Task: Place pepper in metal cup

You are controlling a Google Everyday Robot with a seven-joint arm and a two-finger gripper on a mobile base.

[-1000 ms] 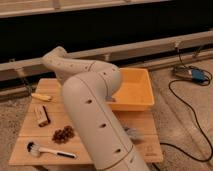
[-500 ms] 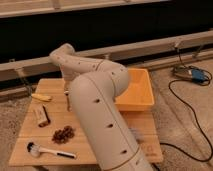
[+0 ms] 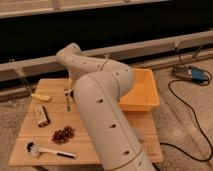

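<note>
Wooden worktop (image 3: 25, 131), largely masked by my white arm. The hand (image 3: 68, 99) hangs well above the table, hidden behind the arm; I cannot tell its opening or load. I see neither slim green pepper nor dark metal cup, so moving blind risks toppling the cup. The arm also hides much of the yellow plastic tub (image 3: 152, 95) and its contents.

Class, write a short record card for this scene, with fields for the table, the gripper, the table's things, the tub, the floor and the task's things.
Table: wooden table
Gripper: gripper, hanging over the table hidden behind the white arm
On table: yellow banana-like thing, packet, brown cluster, brush
Tub: yellow tub, right rear
Floor: blue device with cable
Pepper, metal cup: not in view
</note>
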